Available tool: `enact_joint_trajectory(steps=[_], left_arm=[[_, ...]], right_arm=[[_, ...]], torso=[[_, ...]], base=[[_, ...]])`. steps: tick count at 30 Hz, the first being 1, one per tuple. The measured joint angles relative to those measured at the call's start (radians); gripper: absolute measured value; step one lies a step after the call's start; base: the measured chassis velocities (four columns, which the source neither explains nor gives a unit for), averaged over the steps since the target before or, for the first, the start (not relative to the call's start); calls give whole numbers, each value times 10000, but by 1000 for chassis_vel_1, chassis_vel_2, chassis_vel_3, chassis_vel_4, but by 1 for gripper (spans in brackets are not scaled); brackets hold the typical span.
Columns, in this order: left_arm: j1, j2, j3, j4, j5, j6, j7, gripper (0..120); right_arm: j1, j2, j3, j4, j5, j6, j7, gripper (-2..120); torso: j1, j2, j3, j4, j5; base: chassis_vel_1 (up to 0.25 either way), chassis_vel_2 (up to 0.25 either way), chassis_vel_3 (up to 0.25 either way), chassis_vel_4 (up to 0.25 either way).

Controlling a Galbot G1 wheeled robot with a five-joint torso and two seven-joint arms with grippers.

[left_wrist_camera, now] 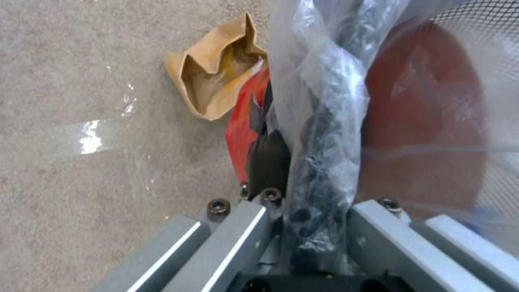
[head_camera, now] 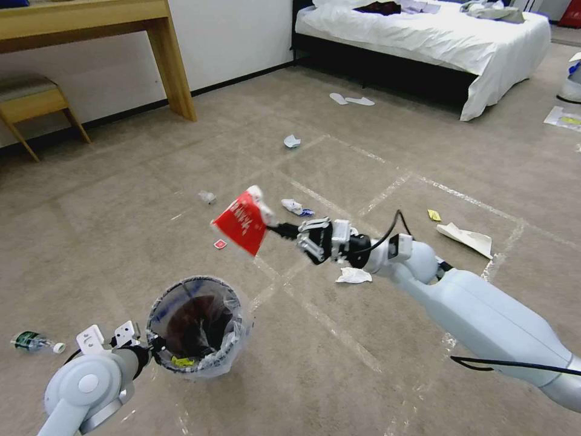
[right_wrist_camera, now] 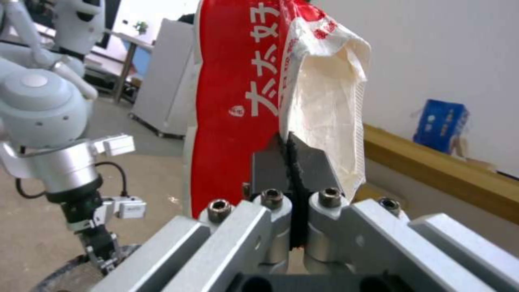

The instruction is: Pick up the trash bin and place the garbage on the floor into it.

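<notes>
Your right gripper (head_camera: 270, 229) is clamped on the flattened red-and-white paper bag (head_camera: 242, 221), its two black fingers (right_wrist_camera: 270, 162) pressed together on the bag's lower edge in the right wrist view. The bag hangs in the air, well clear of the floor (head_camera: 375, 339). Its long axis runs roughly in line with the fingers, pointing away from the wrist.

The trash bin (head_camera: 196, 326) sits nearer to you and to the left of the bag, its mouth open upward. Your left gripper (head_camera: 158, 349) holds it by the near-left rim. In the left wrist view the fingers are closed on the rim and bunched plastic liner (left_wrist_camera: 324, 121); the fingertips themselves are buried in the plastic, so the bite depth is hard to judge.

The relation that matters: the bag is beyond the bin's far rim and slightly right of it, not yet over the opening. To drop it in, the right arm needs to come back toward you and leftward, or the left arm must carry the bin forward under it.

Other garbage lies around: a white tissue (head_camera: 353, 275) under the right wrist, a crumpled paper (head_camera: 466, 237) to the far right, and a plastic bottle (head_camera: 35, 342) at the near left.
</notes>
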Motion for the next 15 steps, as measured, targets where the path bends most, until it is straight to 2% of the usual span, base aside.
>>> enact_joint_trajectory(steps=[15], left_arm=[[-44,13,25,51,-110,3,-45,0]], right_arm=[[597,507,-984,-619,-201,86,-359,0]], torso=[[0,0,0,1,1]], base=[[0,0,0,0]])
